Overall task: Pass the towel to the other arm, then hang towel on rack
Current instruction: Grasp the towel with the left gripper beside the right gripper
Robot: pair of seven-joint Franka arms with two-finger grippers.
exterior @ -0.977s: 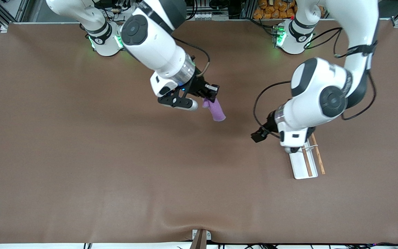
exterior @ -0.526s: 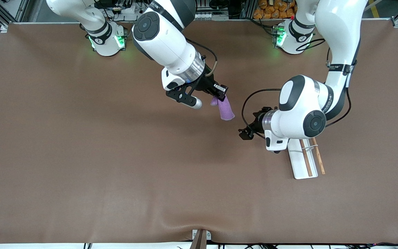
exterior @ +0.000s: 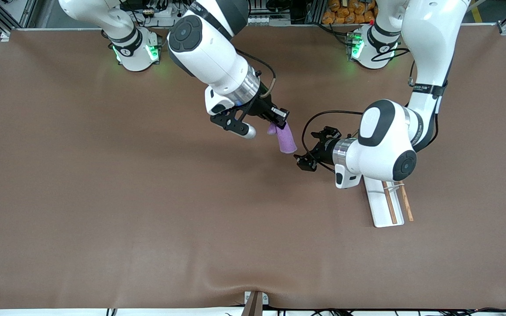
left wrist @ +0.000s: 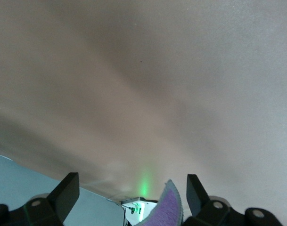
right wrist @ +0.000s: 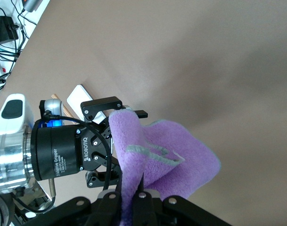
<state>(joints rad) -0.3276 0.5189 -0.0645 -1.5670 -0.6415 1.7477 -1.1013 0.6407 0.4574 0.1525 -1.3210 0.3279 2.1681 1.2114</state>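
The purple towel (exterior: 285, 139) hangs above the middle of the table from my right gripper (exterior: 279, 123), which is shut on its upper end. In the right wrist view the towel (right wrist: 162, 153) droops in a fold from the pinched fingertips (right wrist: 142, 184). My left gripper (exterior: 309, 151) is open and level with the towel's lower end. A corner of the towel (left wrist: 168, 210) shows between its fingers (left wrist: 196, 190), close to one and not gripped. The rack (exterior: 378, 206), a white base with two brown rods (exterior: 391, 204), lies on the table under the left arm's wrist.
Brown mat (exterior: 147, 210) covers the whole table. The arm bases stand along the edge farthest from the front camera. A small bracket (exterior: 254, 303) sits at the mat's nearest edge.
The left arm swung away from over the rack toward the towel, bringing its open gripper up to the hanging end. The right arm carried the towel slightly toward the left arm, then stopped.
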